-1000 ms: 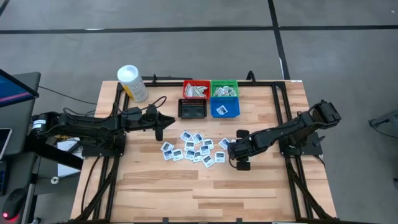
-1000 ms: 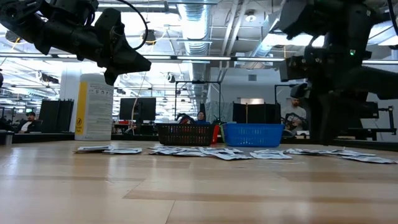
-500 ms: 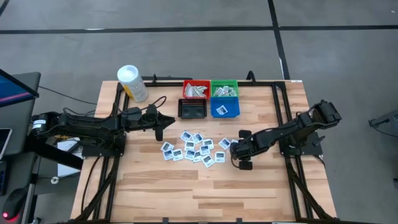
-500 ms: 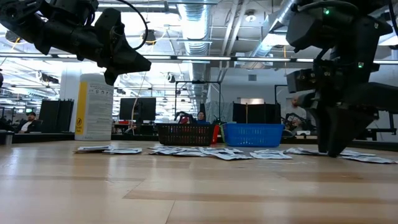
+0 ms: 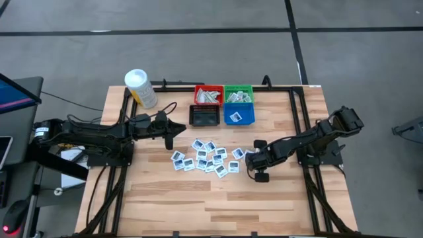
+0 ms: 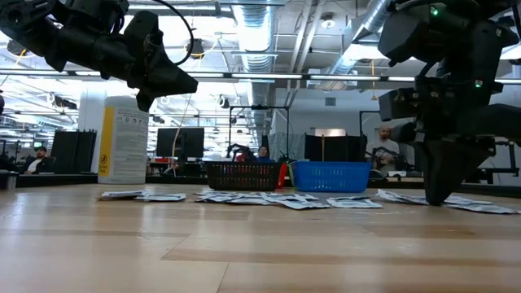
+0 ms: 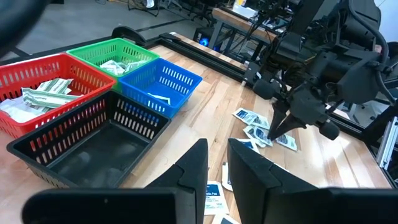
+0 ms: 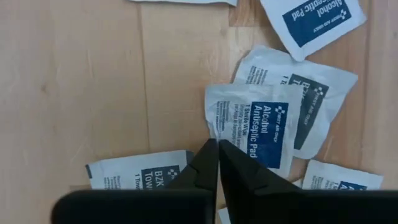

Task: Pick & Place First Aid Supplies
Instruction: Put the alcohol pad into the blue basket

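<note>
The first aid supplies (image 5: 206,157), small white packets with blue print, lie loose on the wooden table in front of the bins. My right gripper (image 5: 252,158) points down at the right end of this scatter. It is shut on the edge of one alcohol pad packet (image 8: 252,124). In the low view its fingertips (image 6: 435,198) reach the tabletop. My left gripper (image 5: 169,130) hovers above the table, left of the packets and near the black bin (image 5: 203,116). Its fingers (image 7: 249,180) stand a narrow gap apart with nothing between them. My right gripper comes from above, pointing steeply down, its two fingers closed together at the packet's corner (image 8: 212,135). The packet lies flat on the table, partly over another packet. Whether its edge is between the fingertips or only beside them, I cannot tell.
Red (image 5: 208,94) and green (image 5: 238,94) bins hold packets at the back, and a blue bin (image 5: 239,116) stands beside the black one. A white tub with a yellow label (image 5: 140,88) stands at the back left. Bare wood lies toward the near edge.
My right gripper has sunk to the tabletop at the right end of the packets, and its fingers have shut there. The packets lie as before.
</note>
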